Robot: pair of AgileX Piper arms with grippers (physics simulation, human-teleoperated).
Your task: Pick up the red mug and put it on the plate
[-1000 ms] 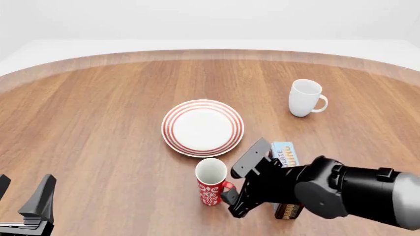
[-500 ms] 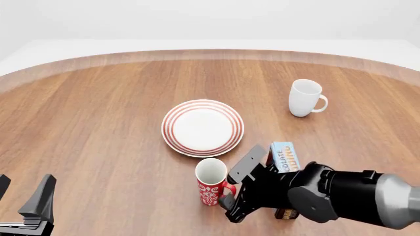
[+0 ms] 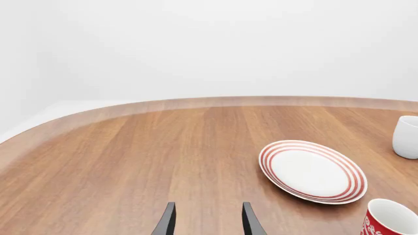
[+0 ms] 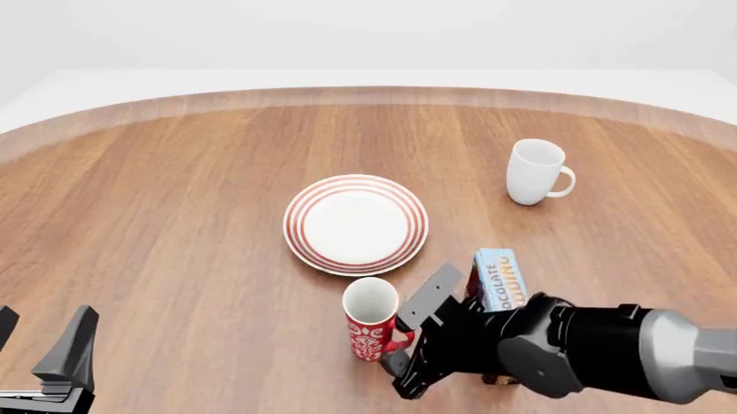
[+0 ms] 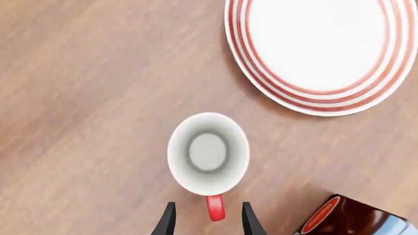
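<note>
The red mug (image 4: pixel 370 321) stands upright on the wood table just in front of the plate (image 4: pixel 355 224), its handle pointing right. My right gripper (image 4: pixel 408 338) is open at that handle. In the right wrist view the mug (image 5: pixel 207 153) is seen from above and its handle (image 5: pixel 216 213) lies between the two fingertips of the gripper (image 5: pixel 207 221), with gaps on both sides. The plate (image 5: pixel 323 54) is bare. My left gripper (image 4: pixel 41 347) is open at the front left, far from both; its wrist view shows the gripper (image 3: pixel 207 223), the plate (image 3: pixel 312 171) and the mug (image 3: pixel 390 223).
A plain white mug (image 4: pixel 536 172) stands at the back right. A chocolate box (image 4: pixel 498 279) lies right of the red mug, partly under my right arm, and shows as a brown box (image 5: pixel 349 218) in the wrist view. The table's curved far edge (image 4: pixel 368 93) runs across the back.
My right gripper has come down and in toward the red mug, so its fingers now straddle the handle. Mug, plate and left arm have not moved.
</note>
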